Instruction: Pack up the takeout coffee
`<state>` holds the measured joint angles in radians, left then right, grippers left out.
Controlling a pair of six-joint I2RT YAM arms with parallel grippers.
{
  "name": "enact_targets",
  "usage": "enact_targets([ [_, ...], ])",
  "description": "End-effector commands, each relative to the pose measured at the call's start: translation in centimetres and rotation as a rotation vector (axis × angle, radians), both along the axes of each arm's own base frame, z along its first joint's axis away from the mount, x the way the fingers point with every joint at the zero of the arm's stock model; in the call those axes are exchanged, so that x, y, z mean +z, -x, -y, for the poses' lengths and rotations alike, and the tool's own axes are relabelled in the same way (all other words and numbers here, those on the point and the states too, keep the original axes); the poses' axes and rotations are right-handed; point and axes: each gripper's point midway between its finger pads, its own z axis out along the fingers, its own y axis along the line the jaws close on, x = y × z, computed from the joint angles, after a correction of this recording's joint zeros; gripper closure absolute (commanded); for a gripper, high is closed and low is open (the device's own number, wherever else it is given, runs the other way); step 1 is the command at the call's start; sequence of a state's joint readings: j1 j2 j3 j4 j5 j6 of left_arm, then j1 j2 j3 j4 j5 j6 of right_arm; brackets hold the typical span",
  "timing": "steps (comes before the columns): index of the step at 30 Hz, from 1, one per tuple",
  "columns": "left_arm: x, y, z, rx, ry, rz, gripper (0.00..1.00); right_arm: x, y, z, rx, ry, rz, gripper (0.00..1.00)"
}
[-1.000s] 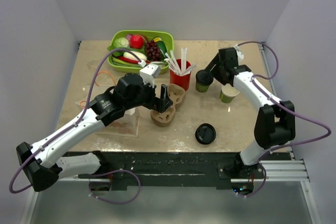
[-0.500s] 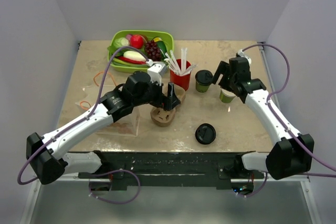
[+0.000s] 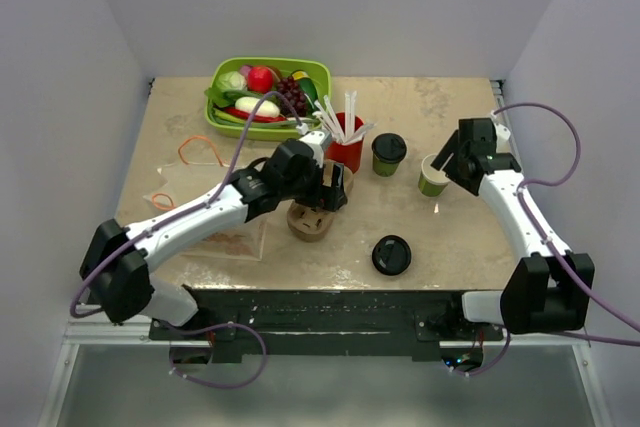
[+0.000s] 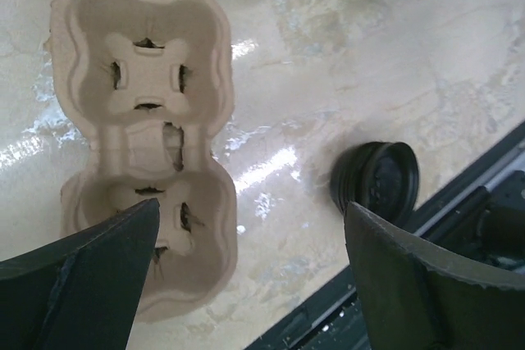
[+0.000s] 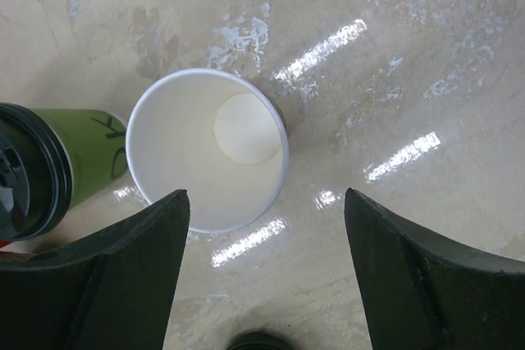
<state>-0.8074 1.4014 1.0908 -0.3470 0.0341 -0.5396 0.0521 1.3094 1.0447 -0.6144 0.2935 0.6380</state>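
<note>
A green paper cup with a black lid (image 3: 388, 154) stands right of the red cup; its side shows in the right wrist view (image 5: 49, 165). A second green cup (image 3: 432, 176), open with a white inside (image 5: 209, 149), stands further right. A loose black lid (image 3: 391, 255) lies near the front edge and shows in the left wrist view (image 4: 376, 182). The brown cardboard carrier (image 3: 313, 215) (image 4: 139, 153) is empty. My left gripper (image 3: 336, 186) (image 4: 250, 276) is open over the carrier's right side. My right gripper (image 3: 447, 164) (image 5: 267, 268) is open, just above and beside the open cup.
A red cup with white sticks (image 3: 344, 145) stands behind the carrier. A green tray of toy fruit and vegetables (image 3: 224, 128) sits at the back. An orange band (image 3: 200, 152) and a clear plastic piece (image 3: 235, 237) lie at the left. The table's front edge (image 4: 459, 194) is close to the loose lid.
My left gripper has moved down, over the carrier. My right gripper has moved right, from the lidded cup to the open cup.
</note>
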Motion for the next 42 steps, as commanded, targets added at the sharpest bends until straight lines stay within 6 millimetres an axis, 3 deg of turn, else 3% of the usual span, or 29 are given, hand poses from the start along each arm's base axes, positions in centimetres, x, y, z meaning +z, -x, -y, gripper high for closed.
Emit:
enact_targets([
  [1, -0.2, -3.1, 1.2, 0.032, -0.066, 0.061, 0.06, 0.6, 0.6, 0.0, 0.002, 0.003, 0.019, 0.21],
  [9, -3.1, -6.2, 3.2, -0.043, -0.198, 0.132, 0.35, 0.5, 1.4, 0.0, 0.026, 0.013, 0.013, 0.21],
  [16, -5.8, -6.4, 3.8, -0.153, -0.272, 0.136, 0.44, 0.3, 1.6, -0.1, 0.053, 0.021, 0.006, 0.21],
  [20, -6.0, -6.4, 4.1, -0.163, -0.268, 0.132, 0.56, 0.7, 1.5, 0.0, 0.061, 0.031, 0.013, 0.21],
  [27, -6.5, -6.1, 4.2, -0.188, -0.275, 0.118, 0.58, 0.8, 1.6, 0.0, 0.073, 0.035, 0.018, 0.22],
  [33, -6.6, -6.6, 4.2, -0.179, -0.292, 0.125, 0.76, 0.8, 1.6, -0.2, 0.087, 0.030, 0.017, 0.22],
  [42, -4.3, -6.1, 4.4, -0.192, -0.241, 0.152, 0.93, 1.4, 1.8, -0.2, 0.090, 0.030, 0.041, 0.22],
])
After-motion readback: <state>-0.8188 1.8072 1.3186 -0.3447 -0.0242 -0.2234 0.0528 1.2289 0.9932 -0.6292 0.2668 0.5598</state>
